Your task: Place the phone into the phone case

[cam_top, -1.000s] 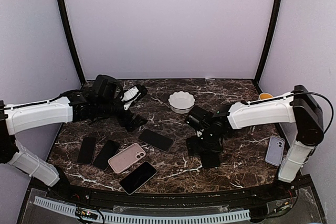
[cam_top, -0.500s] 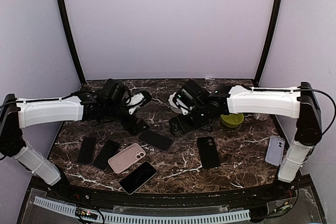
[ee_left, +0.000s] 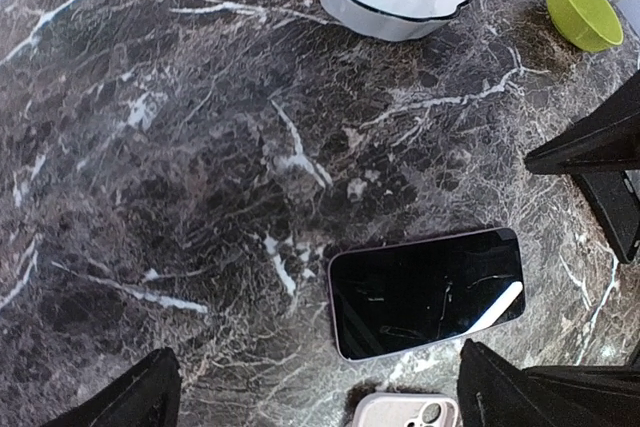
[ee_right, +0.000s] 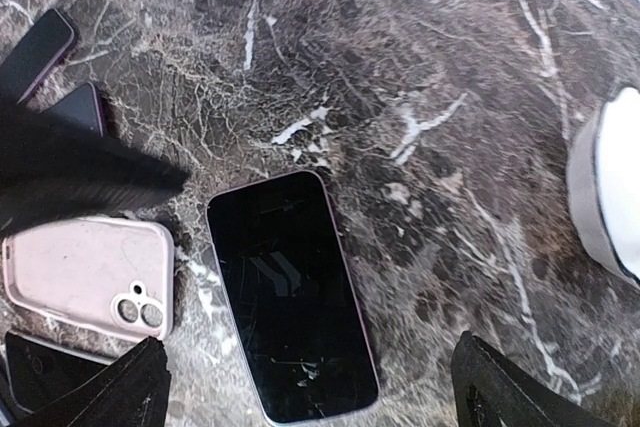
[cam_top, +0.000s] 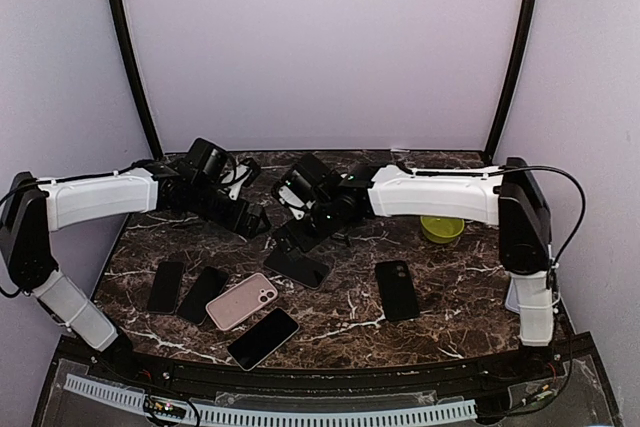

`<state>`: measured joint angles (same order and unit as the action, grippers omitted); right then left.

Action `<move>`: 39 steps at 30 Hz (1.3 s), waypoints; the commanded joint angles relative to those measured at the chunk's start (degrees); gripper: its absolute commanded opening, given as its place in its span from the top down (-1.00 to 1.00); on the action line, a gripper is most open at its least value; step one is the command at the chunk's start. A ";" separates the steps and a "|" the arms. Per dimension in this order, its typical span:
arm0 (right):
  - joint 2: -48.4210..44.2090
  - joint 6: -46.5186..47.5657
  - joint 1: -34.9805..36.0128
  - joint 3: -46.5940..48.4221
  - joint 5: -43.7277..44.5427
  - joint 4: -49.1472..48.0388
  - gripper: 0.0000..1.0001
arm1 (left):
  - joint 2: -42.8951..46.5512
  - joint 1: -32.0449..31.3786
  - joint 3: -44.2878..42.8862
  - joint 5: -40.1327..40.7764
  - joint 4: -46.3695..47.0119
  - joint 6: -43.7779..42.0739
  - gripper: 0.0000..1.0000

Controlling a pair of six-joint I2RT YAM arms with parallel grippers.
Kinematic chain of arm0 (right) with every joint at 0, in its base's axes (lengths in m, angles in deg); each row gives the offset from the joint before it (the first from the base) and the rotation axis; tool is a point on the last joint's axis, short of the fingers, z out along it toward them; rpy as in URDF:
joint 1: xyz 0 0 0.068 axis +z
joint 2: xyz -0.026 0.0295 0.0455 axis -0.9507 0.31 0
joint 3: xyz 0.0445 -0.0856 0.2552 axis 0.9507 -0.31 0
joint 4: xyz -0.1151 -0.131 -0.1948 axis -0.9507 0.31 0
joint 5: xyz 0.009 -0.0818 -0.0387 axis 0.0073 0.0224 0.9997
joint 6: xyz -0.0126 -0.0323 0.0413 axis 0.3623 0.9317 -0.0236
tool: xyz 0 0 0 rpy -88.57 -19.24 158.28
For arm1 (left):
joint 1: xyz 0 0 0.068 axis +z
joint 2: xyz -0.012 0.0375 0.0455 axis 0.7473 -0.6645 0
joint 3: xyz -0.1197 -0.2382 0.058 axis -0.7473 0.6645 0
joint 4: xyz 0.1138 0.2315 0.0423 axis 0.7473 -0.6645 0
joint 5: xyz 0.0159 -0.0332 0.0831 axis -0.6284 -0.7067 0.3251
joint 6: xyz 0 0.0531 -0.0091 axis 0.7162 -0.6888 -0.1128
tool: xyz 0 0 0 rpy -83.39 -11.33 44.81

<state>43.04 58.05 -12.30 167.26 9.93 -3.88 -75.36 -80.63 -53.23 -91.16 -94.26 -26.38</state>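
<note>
Phone (ee_left: 425, 292), green cup (ee_left: 583, 9): L wrist cam

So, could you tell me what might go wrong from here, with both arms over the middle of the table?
1. The left gripper and right gripper, both open, hang close together near the same bare phone; they could collide.
2. That phone lies flat, screen up, on the marble table; closing fingers may slip off it or scrape the glass.
3. The pink case lies right beside it and could get nudged away.
</note>
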 commanded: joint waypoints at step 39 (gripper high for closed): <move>17.25 7.17 -0.32 9.69 -4.25 13.18 -0.03 | 8.57 1.07 6.00 -0.76 -3.61 4.34 -0.98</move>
<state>61.40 65.07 -12.43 181.33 5.95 7.07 -68.50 -79.66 -47.72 -92.54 -97.54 -21.85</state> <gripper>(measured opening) 0.733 0.988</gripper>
